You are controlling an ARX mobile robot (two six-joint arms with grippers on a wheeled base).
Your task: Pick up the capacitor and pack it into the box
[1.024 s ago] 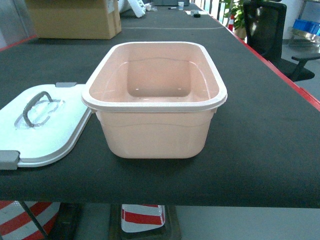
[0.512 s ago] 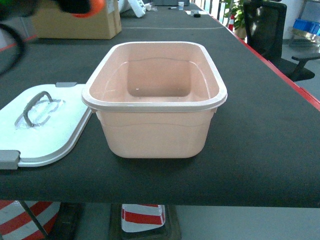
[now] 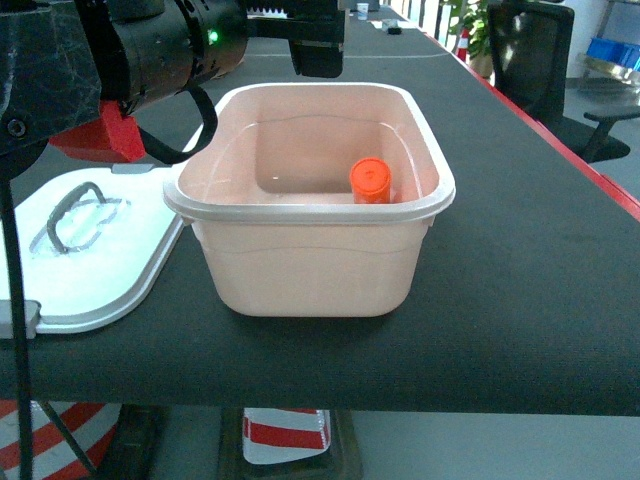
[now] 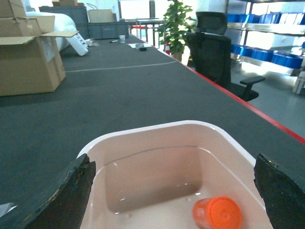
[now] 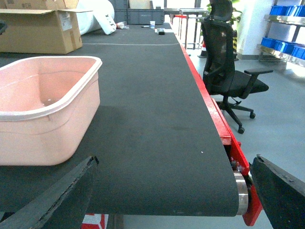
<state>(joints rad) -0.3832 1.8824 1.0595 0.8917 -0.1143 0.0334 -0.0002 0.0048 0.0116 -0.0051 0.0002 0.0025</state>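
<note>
Orange plastic, a small cylinder with a round flat cap — this is the capacitor [image 3: 371,181], and it lies already inside the pale peach-pink rectangular plastic box [image 3: 310,265], on the floor of it toward the right side and near the far wall. So the packing step looks done for this one piece. What seems left is to draw the arm away and, perhaps, to close the box, because the white lid with the grey handle [image 3: 85,250] lies flat on the black table [image 3: 520,300], a little to the left of the box.

The left gripper [image 4: 174,191] hangs over the near part of the box; its two dark jaws stand wide apart at both edges of the left wrist view and nothing is between them. The right gripper [image 5: 174,193] is low at the right front of the box, also spread wide and empty.

The capacitor looks smooth and bright — whether it stands or lies tipped I cannot tell.
</note>
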